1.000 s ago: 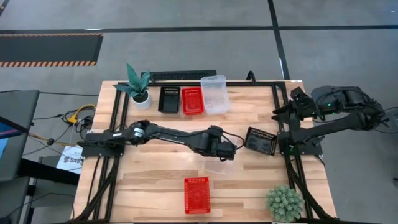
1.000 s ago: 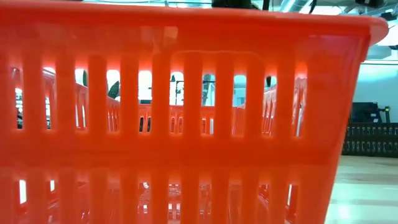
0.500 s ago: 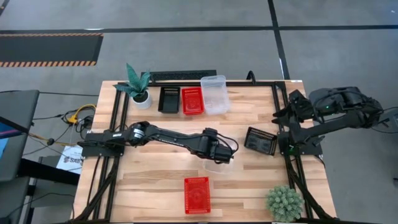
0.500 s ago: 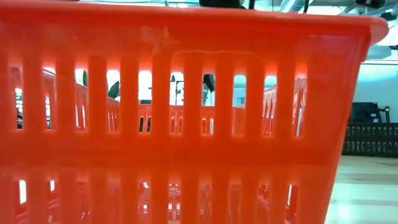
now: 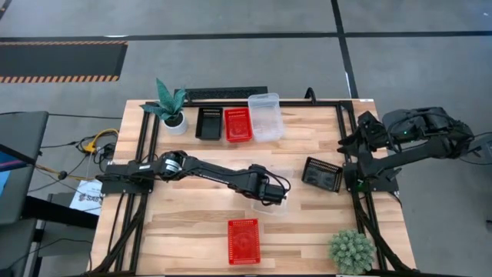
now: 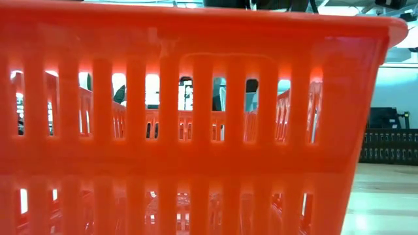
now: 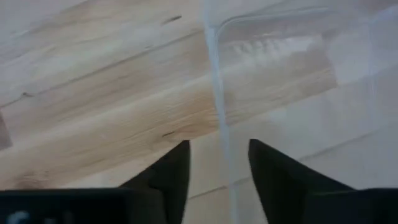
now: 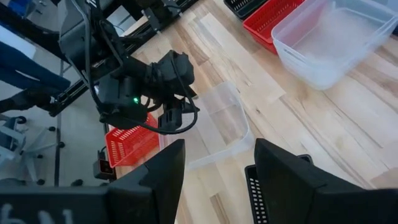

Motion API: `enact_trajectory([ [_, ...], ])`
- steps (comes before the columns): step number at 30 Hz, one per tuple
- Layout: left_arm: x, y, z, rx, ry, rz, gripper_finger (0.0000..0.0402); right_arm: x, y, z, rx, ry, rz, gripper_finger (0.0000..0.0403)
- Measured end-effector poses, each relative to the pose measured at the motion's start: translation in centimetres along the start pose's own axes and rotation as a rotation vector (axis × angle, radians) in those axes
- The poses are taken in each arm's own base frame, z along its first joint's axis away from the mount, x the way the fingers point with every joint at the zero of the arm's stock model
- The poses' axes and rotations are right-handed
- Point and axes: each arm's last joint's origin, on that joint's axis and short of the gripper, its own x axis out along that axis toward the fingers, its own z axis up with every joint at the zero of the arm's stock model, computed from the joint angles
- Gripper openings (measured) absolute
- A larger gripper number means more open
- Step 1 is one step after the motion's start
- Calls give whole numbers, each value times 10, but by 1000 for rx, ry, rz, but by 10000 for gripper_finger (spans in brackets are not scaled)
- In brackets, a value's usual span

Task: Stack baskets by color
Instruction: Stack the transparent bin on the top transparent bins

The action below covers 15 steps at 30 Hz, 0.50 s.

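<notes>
One clear basket [image 7: 292, 74], its wall between fingers of left gripper [image 7: 219, 171], grasp uncertain; no readable labels.

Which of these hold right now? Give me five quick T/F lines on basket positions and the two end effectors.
1. The left end effector straddles the wall of a clear basket mid-table. True.
2. The right end effector holds a red basket. False: it is open and empty, parked at the table's right side.
3. A lone red basket sits near the front edge. True.
4. The black basket by the right arm is stacked on the back row. False: it lies alone, apart from the row.
5. The back row runs black, red, clear, left to right. True.
</notes>
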Motion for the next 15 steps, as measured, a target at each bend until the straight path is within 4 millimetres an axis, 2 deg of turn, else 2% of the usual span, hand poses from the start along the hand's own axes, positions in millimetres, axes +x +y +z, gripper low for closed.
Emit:
enact_trajectory([
  [6,12,-2,-1,32,0,-24,23,0,0,0,0,1,-1,214],
  [7,15,-3,-1,35,-1,-37,12,0,0,0,0,1,-1,214],
  [11,19,-5,6,15,3,-71,2,0,0,0,0,0,-1,214],
  [15,8,-10,16,0,-43,-113,1,0,0,0,0,4,-4,214],
])
